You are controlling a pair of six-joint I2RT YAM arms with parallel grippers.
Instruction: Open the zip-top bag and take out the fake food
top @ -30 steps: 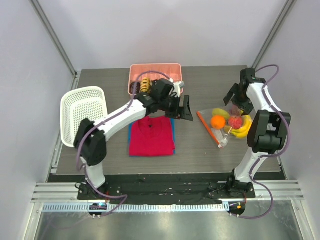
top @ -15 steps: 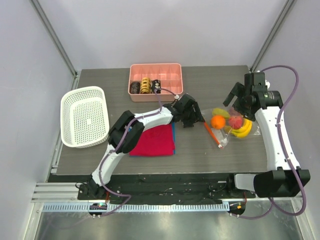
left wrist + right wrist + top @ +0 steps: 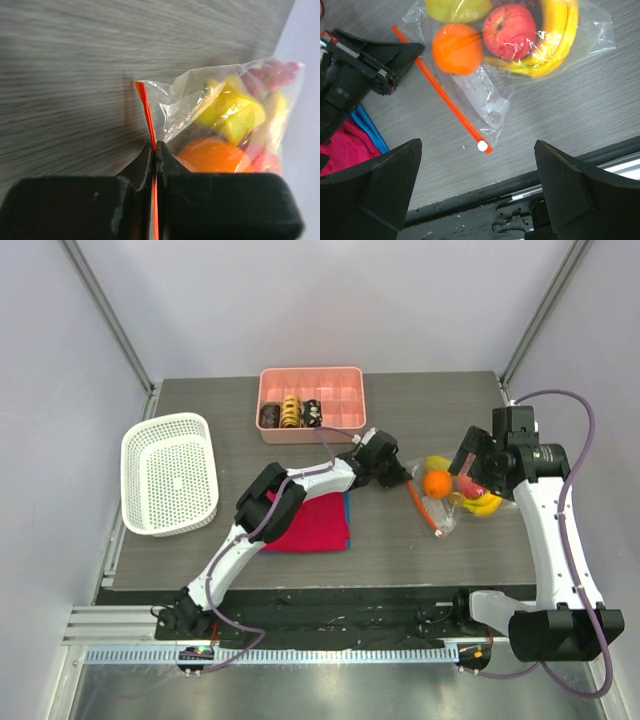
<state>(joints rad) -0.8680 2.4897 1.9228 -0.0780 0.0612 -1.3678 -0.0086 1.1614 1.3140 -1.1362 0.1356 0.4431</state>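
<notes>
The zip-top bag [image 3: 452, 502] [image 3: 490, 95] lies flat at the table's right, with its orange zip strip [image 3: 424, 504] [image 3: 445, 102] [image 3: 145, 107] on the left side. Sealed inside is the fake food: an orange ball [image 3: 436, 483] [image 3: 457, 48] [image 3: 212, 155], a red fruit [image 3: 510, 25], a banana [image 3: 555, 45] and a yellow-green piece [image 3: 230, 110]. My left gripper [image 3: 398, 474] [image 3: 155, 150] is shut on the strip's far end. My right gripper [image 3: 468, 462] [image 3: 477, 150] hovers open above the bag, over the fruit.
A folded red shirt [image 3: 310, 525] lies under the left arm, a white basket [image 3: 170, 475] stands at the left and a pink tray [image 3: 340, 380] with ring pieces at the back. The table's front edge [image 3: 470, 195] runs close to the slider.
My left gripper has travelled right from above the shirt to the bag and shut on the orange strip. The right arm swung out and now sits over the fruit.
</notes>
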